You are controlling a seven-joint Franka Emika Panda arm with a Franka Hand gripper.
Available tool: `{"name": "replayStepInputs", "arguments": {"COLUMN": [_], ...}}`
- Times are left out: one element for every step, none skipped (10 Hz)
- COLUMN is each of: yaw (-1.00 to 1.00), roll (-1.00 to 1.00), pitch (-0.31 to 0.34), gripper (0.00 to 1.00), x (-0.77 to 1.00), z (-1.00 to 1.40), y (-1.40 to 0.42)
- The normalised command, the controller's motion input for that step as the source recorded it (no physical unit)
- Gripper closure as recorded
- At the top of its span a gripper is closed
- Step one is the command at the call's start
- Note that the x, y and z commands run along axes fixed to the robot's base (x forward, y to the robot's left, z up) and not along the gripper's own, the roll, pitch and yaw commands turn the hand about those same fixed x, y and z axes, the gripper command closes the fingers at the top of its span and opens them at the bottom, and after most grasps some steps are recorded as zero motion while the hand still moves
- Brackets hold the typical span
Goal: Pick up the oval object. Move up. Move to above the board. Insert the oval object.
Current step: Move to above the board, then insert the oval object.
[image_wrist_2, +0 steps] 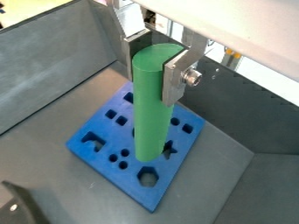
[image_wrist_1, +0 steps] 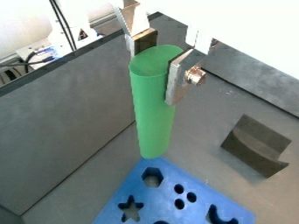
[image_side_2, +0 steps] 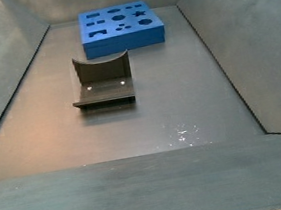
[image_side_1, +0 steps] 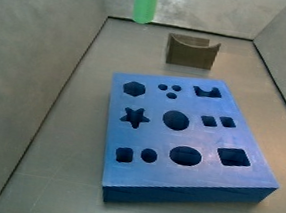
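Two silver fingers (image_wrist_2: 177, 77) of the gripper (image_wrist_1: 158, 54) clamp the upper end of the oval object (image_wrist_1: 152, 105), hanging upright above the board (image_wrist_2: 105, 162); judged rigid, light and smooth-sided, so a firm, high grip suits.

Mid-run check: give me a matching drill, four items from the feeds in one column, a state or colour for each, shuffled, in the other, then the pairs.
Items:
1. oval object
2. board
3. fixture
4. pincer

States:
A. blue, flat on the floor, holes unfilled
B. dark, standing on the floor apart from the blue slab
C. bright green, upright, lifted clear of the floor
D. closed on the peg's upper end, above the bin floor

Pairs: 1-C, 2-A, 3-B, 4-D
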Motion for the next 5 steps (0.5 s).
{"name": "replayStepInputs", "arguments": {"yaw": [0.01, 0.00, 0.00, -0.03, -0.06], "roll": [0.00, 0.00, 0.00, 0.00, 0.00], "pitch": [0.113, 0.000, -0.051, -0.060, -0.057], "gripper": [1.00, 1.00, 1.00, 1.00, 1.00], "x": [0.05, 0.00, 0.19, 0.54, 0.68], "z": [0.04, 0.00, -0.08, -0.15, -0.20], "y": [-0.19, -0.03, -0.19, -0.36, -0.48]}}
